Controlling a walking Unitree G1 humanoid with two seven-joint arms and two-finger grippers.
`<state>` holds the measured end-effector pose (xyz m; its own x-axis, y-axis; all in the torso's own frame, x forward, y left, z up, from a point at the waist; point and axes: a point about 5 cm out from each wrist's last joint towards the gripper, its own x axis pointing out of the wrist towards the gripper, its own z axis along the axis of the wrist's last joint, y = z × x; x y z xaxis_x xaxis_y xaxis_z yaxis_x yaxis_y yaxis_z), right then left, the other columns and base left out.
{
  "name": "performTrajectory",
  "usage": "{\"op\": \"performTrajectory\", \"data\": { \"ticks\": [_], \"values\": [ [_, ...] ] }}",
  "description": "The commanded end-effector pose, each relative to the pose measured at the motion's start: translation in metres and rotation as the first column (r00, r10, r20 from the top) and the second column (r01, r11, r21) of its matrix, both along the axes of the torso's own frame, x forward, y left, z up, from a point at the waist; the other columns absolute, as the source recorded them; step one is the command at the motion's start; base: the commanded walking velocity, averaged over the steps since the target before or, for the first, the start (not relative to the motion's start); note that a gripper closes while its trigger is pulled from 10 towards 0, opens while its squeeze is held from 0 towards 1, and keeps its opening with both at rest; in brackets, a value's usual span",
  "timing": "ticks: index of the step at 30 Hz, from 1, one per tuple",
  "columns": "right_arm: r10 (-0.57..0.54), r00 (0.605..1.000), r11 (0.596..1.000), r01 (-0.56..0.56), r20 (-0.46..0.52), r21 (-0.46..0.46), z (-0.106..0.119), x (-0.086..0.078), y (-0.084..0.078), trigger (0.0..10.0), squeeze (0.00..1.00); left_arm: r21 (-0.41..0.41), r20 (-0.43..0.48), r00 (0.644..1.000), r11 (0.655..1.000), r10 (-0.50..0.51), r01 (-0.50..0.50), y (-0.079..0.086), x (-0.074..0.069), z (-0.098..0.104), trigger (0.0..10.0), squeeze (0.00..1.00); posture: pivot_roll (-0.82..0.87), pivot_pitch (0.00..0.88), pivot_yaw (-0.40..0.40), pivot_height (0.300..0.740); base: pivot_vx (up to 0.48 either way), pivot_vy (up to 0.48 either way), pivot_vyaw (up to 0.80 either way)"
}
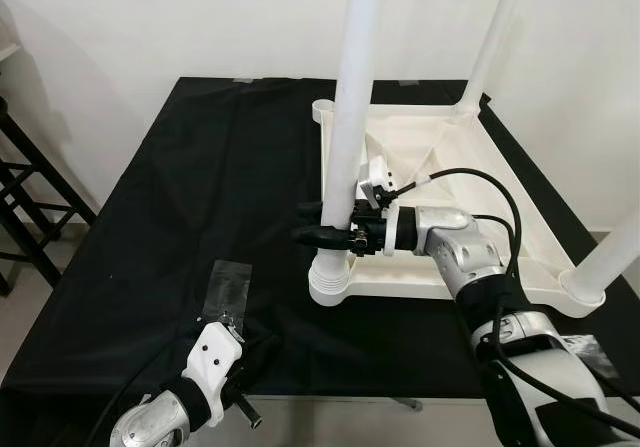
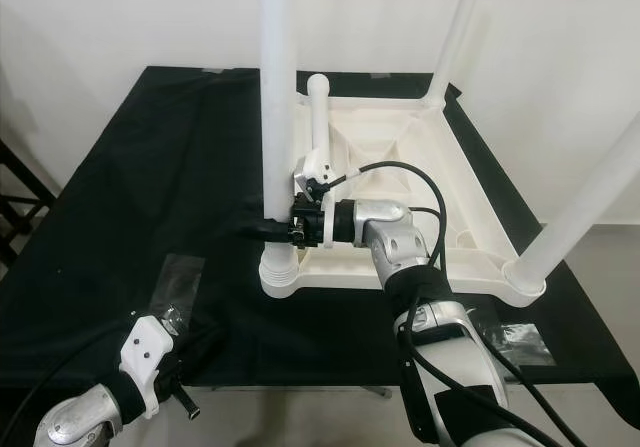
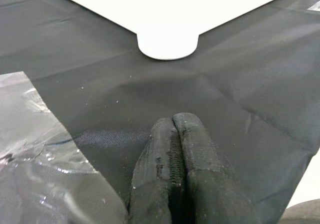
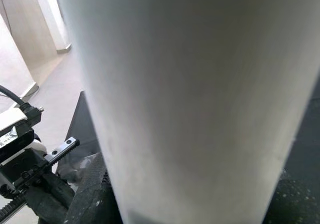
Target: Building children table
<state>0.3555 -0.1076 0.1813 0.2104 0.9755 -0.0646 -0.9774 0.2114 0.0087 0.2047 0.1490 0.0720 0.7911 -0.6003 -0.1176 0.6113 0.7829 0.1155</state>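
A white children's table top [image 1: 450, 147] lies upside down on a black cloth [image 1: 200, 187]. Three white legs stand up from its corners: near left [image 1: 352, 117], far right [image 1: 495, 37] and near right [image 1: 612, 257]. The far left corner socket [image 1: 322, 110] holds no leg. My right gripper [image 1: 308, 222] reaches in from the right, shut on the near left leg just above its socket [image 1: 328, 282]; that leg [image 4: 190, 98] looms close in the right wrist view. Low at the cloth's front edge, my left gripper [image 3: 174, 134] is shut on nothing, its white wrist [image 1: 215, 352] beside a clear plastic sheet [image 1: 228, 287].
A dark rack [image 1: 25, 202] stands off the table's left side against the white wall. Another crumpled clear plastic piece [image 1: 590, 345] lies at the front right edge. The left half of the black cloth is bare apart from the plastic sheet [image 3: 40, 149].
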Motion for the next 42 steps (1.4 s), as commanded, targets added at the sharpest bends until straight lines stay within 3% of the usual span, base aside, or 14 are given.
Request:
{"op": "performTrajectory", "data": {
  "ticks": [1,4,7,8,12,19,20,21,23,26,30,31,37,42],
  "values": [
    [-0.036,0.999,0.999,0.035,-0.041,-0.022,-0.015,-0.001,-0.006,0.0,0.00,-0.009,-0.006,1.000,1.000,0.000,0.000,-0.002,-0.001,-0.003,10.0,0.00,0.06,0.032,-0.041,0.740,0.000,0.000,0.00],
    [-0.135,0.991,0.990,0.134,-0.017,-0.032,-0.023,-0.003,-0.019,0.0,0.00,-0.015,-0.007,1.000,1.000,0.003,-0.003,-0.001,-0.001,-0.003,10.0,0.00,0.04,0.041,-0.035,0.740,0.000,0.000,0.00],
    [-0.495,0.868,0.869,0.494,-0.032,-0.032,-0.038,-0.004,-0.042,0.0,0.00,-0.023,-0.011,1.000,1.000,0.005,-0.006,-0.001,-0.001,-0.003,10.0,0.00,0.03,0.048,-0.041,0.740,0.000,0.000,0.00],
    [-0.749,0.662,0.662,0.748,-0.018,-0.049,-0.049,-0.007,-0.049,0.0,0.00,-0.028,-0.013,1.000,1.000,0.009,-0.009,0.000,0.000,-0.002,10.0,0.00,0.02,0.059,-0.034,0.740,0.000,0.000,0.00],
    [-0.851,0.521,0.525,0.837,-0.063,-0.156,-0.090,-0.050,-0.015,0.0,0.00,-0.029,-0.015,1.000,1.000,0.012,-0.013,0.002,0.001,-0.002,10.0,0.00,0.01,0.073,-0.010,0.740,0.000,0.000,0.00],
    [-0.780,0.622,0.624,0.764,-0.068,-0.166,-0.099,-0.055,0.020,0.0,0.00,-0.031,-0.021,1.000,1.000,0.007,-0.007,0.001,0.005,-0.004,10.0,0.00,0.01,0.047,-0.022,0.740,0.000,0.000,0.00],
    [-0.776,0.629,0.626,0.762,-0.042,-0.166,-0.093,-0.046,0.021,10.0,0.00,-0.030,-0.017,1.000,0.999,0.021,-0.022,0.003,0.006,-0.004,10.0,0.00,0.02,0.041,-0.020,0.740,0.000,0.000,0.00],
    [-0.783,0.621,0.616,0.770,-0.025,-0.170,-0.089,-0.042,0.022,10.0,0.00,-0.030,-0.013,0.999,0.999,0.032,-0.032,0.004,0.006,-0.004,10.0,0.00,0.02,0.041,-0.020,0.740,0.000,0.000,0.00],
    [-0.736,0.675,0.676,0.731,-0.051,-0.096,-0.069,-0.034,0.025,10.0,1.00,-0.030,-0.010,0.999,0.998,0.047,-0.047,0.004,0.008,-0.004,10.0,0.00,0.02,0.036,-0.017,0.740,0.000,0.000,0.00],
    [-0.715,0.697,0.700,0.712,-0.059,-0.063,-0.060,-0.033,0.026,10.0,1.00,-0.030,-0.010,0.999,0.998,0.047,-0.048,0.004,0.009,-0.004,10.0,0.00,0.02,0.036,-0.017,0.740,0.000,0.000,0.00],
    [-0.551,0.834,0.834,0.551,-0.004,0.039,-0.030,-0.027,0.028,10.0,1.00,-0.039,-0.016,0.999,0.998,0.040,-0.041,0.003,0.010,-0.005,10.0,0.00,0.02,0.031,-0.018,0.740,0.000,0.000,0.00],
    [-0.447,0.894,0.894,0.445,0.035,0.056,-0.019,-0.024,0.026,10.0,0.00,-0.041,-0.018,0.999,0.998,0.037,-0.038,0.003,0.010,-0.005,10.0,0.00,0.03,0.028,-0.020,0.740,0.000,0.000,0.00],
    [-0.067,0.994,0.997,0.069,0.083,-0.022,0.002,-0.009,0.014,10.0,0.00,-0.039,-0.018,0.999,0.999,0.038,-0.038,0.001,0.012,-0.007,10.0,0.00,0.05,0.021,-0.029,0.740,0.000,0.000,0.00],
    [-0.007,0.999,0.999,0.008,0.034,-0.033,0.003,-0.005,0.012,10.0,0.00,-0.039,-0.017,0.999,0.998,0.040,-0.041,0.001,0.012,-0.007,10.0,0.00,0.05,0.019,-0.032,0.740,0.000,0.000,0.00]
  ]
}}
